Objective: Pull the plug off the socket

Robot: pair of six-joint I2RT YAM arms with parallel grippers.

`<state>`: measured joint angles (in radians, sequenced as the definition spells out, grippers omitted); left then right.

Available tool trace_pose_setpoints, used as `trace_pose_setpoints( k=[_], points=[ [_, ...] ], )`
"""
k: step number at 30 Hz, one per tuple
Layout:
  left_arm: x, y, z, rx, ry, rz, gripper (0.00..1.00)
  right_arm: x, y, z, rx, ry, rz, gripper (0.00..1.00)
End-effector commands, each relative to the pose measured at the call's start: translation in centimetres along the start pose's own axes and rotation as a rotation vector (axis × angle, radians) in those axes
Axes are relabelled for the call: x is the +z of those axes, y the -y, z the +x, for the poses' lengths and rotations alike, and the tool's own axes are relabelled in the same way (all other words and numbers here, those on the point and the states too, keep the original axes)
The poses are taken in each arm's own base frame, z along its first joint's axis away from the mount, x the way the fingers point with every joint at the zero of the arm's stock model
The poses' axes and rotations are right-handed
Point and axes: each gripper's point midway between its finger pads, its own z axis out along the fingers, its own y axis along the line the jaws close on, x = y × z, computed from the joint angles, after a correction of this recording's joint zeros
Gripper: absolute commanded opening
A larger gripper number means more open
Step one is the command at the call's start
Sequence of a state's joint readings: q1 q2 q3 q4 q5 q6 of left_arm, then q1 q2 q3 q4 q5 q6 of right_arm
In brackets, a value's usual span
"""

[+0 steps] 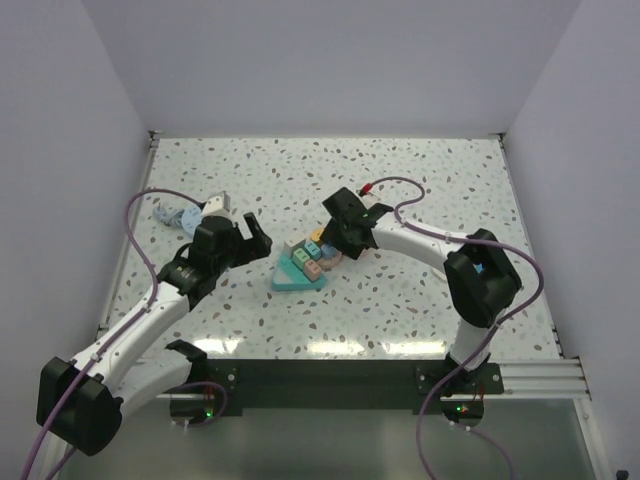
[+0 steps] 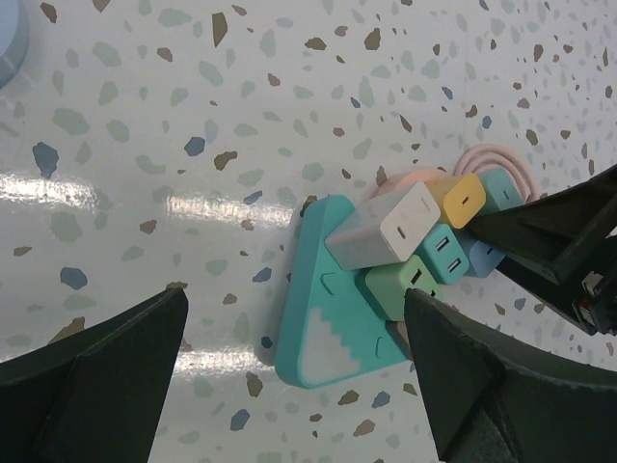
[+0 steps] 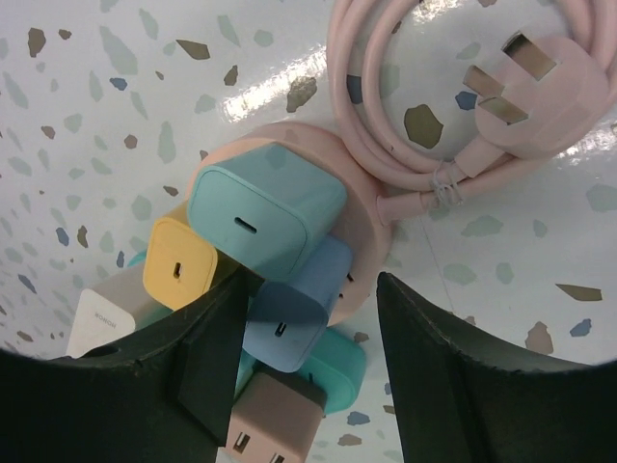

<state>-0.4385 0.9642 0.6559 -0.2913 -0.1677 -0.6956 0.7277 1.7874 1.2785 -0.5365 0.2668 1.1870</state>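
Because the blue plug (image 3: 289,323) stands in the socket cluster (image 1: 300,270) at the middle of the top view, on the bench (image 1: 430,180), it lies directly between the separated jaws of the right gripper (image 3: 316,289), not yet clamped, while the left gripper (image 2: 297,309), wide apart, hovers just left of the cluster.

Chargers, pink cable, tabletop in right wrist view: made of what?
Teal charger and yellow charger: likely moulded plastic, satin; soft even sheen, rounded edges. Pink cable: smooth flexible sheath, probably rubbery plastic; it coils in loops. Plug prongs: grey, look metal. Tabletop: glossy terrazzo pattern, glare streaks; stone or laminate, cannot tell.
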Motion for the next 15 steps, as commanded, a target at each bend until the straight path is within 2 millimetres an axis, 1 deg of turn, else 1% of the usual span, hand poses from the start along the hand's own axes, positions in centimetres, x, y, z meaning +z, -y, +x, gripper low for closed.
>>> trace_pose_setpoints(
  k=[1, 4, 5, 6, 7, 8, 11, 12, 14, 15],
  points=[
    [-0.3, -0.5, -0.7, -0.014, 0.032, -0.023, 1.00, 0.1, -1.8, -0.4, 0.058, 0.009, -0.033, 0.59],
    [-0.2, -0.6, -0.7, -0.009, 0.030, -0.026, 1.00, 0.7, -1.7, 0.1, 0.056, -0.008, -0.024, 0.58],
    [-0.1, -0.6, -0.6, -0.010, 0.026, -0.029, 1.00, 0.7, -1.8, 0.3, 0.054, -0.019, -0.023, 0.53],
    [-0.1, -0.6, -0.6, -0.008, 0.026, -0.029, 1.00, 0.9, -1.7, 0.5, 0.052, -0.031, -0.018, 0.50],
    [0.0, -0.7, -0.5, -0.006, 0.022, -0.031, 1.00, 1.4, -1.6, 1.0, 0.041, -0.049, -0.009, 0.47],
    [0.0, -0.7, -0.5, -0.004, 0.023, -0.030, 1.00, 1.5, -1.8, 1.7, 0.035, -0.085, -0.018, 0.41],
    [0.1, -0.7, -0.4, 0.001, 0.019, -0.029, 1.00, 2.1, -1.3, 3.0, 0.007, -0.136, -0.012, 0.36],
    [0.1, -0.6, -0.3, 0.002, 0.017, -0.027, 1.00, 2.0, -1.4, 3.5, 0.000, -0.164, -0.021, 0.34],
    [0.2, -0.3, -0.3, 0.016, 0.012, -0.008, 1.00, 1.7, -0.9, 3.9, -0.032, -0.183, -0.022, 0.33],
    [0.3, 0.1, -0.5, 0.021, 0.014, 0.007, 1.00, 1.4, -0.7, 4.1, -0.049, -0.193, -0.026, 0.28]
  ],
)
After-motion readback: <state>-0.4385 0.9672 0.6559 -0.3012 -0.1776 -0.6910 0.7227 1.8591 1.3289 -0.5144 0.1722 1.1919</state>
